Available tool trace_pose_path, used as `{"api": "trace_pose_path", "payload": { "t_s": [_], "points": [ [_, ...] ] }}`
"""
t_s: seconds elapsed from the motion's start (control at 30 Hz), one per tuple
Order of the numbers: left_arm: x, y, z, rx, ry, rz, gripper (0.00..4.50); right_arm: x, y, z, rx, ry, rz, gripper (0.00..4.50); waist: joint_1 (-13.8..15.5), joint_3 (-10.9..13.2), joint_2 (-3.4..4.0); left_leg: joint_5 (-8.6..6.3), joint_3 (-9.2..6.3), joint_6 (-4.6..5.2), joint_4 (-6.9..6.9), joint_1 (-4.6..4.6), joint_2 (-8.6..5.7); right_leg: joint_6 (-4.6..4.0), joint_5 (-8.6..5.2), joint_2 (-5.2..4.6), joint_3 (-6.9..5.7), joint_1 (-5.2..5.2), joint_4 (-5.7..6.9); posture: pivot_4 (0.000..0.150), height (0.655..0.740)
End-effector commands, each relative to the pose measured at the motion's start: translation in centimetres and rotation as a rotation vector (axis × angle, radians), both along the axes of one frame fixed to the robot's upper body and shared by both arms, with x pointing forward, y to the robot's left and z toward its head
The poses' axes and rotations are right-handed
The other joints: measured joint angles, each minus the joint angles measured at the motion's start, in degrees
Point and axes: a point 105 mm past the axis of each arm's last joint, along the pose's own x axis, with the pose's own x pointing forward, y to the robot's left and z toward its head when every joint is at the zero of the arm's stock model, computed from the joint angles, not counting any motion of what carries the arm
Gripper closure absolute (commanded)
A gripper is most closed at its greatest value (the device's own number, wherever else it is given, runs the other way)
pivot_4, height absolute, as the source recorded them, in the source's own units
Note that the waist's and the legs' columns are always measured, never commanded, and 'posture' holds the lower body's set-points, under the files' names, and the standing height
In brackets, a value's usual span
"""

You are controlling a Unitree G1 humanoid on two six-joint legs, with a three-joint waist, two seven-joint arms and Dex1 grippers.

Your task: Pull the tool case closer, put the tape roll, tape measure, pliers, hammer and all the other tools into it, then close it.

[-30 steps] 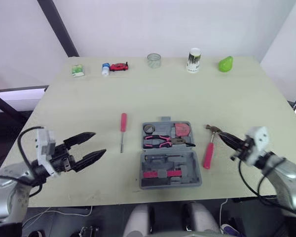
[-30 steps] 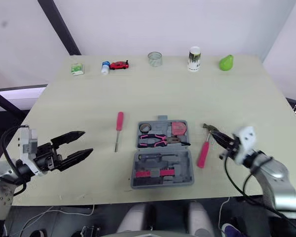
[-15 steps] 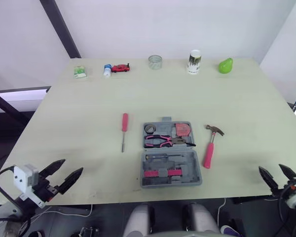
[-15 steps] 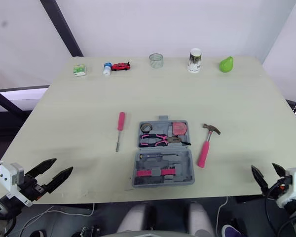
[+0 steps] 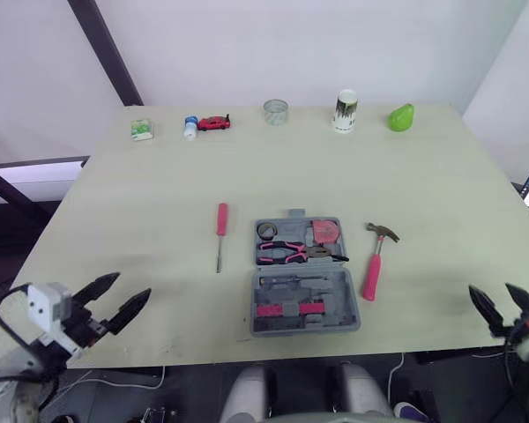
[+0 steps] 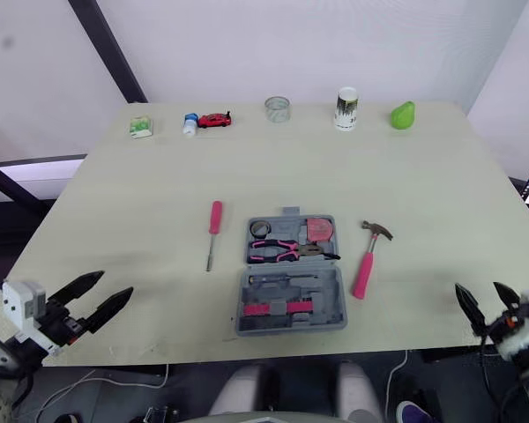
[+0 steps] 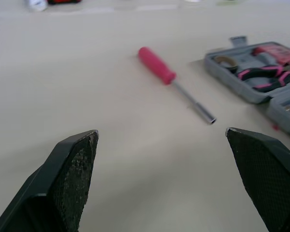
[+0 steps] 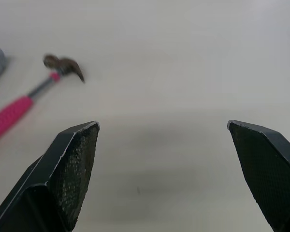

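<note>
Both grippers had backed off to the near edge of the pale table. The left gripper and the right gripper were spread wide and empty, though a second earlier the right was at the hammer's head. The grey plastic tool case lay open at centre, holding the pink-handled pliers, small tape roll and red tape measure. The pink-handled hammer beside it and the pink-handled screwdriver hadn't moved, so I judged both still needed loading. I couldn't make out the pink pieces in the case's near half.

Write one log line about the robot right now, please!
left end effector: open, empty | right end effector: open, empty | tool case: open, pliers inside | hammer: on table beside case | screwdriver: on table beside case
</note>
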Motion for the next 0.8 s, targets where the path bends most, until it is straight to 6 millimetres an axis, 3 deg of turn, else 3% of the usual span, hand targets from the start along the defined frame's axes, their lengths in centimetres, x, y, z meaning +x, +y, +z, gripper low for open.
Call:
{"api": "trace_pose_path", "payload": {
  "t_s": [0.03, 0.2, 0.43, 0.57, 0.8],
  "points": [
    [1.4, -2.8, 2.0, 0.032, -0.064, -0.108, 0.0, 2.2, 2.7, 1.0, -0.002, -0.025, 0.042, 0.02, 0.07, -0.02, 0.03, 0.0, 0.0, 0.0, 0.0, 0.0, 0.0, 0.01, 0.01, 0.0, 0.0, 0.0, 0.01, 0.15, 0.74],
    [2.3, -7.2, 4.7, 0.065, -0.121, -0.315, 0.0, 5.3, 7.1, 0.7, -0.013, 0.024, 0.083, 0.02, 0.02, -0.02, 0.04, 0.01, -0.09, -0.02, 0.0, -0.09, -0.01, 0.01, 0.02, 0.0, 0.06, -0.03, 0.02, 0.15, 0.74],
    [2.4, -11.8, 8.1, 0.079, -0.177, -0.566, 0.0, 8.6, 10.5, 0.6, 0.025, 0.084, 0.062, 0.02, -0.01, -0.01, 0.1, 0.01, -0.09, -0.01, 0.0, -0.17, -0.05, 0.02, 0.02, 0.04, -0.04, -0.07, 0.01, 0.15, 0.74],
    [1.7, -13.5, 8.8, 0.098, -0.16, -0.699, 0.0, 10.3, 11.3, 0.7, 0.021, 0.122, 0.021, 0.02, -0.2, -0.02, 0.16, 0.01, -0.06, -0.02, 0.0, -0.14, -0.05, 0.02, 0.02, 0.14, -0.05, -0.09, 0.03, 0.15, 0.74],
    [1.0, -15.5, 10.7, 0.096, -0.178, -0.806, 0.0, 11.4, 12.2, -0.4, 0.009, 0.221, -0.02, 0.02, -0.08, 0.01, 0.19, 0.02, -0.12, -0.03, 0.0, -0.24, -0.06, 0.04, 0.02, 0.14, -0.13, -0.13, -0.01, 0.15, 0.74]
  ]
}}
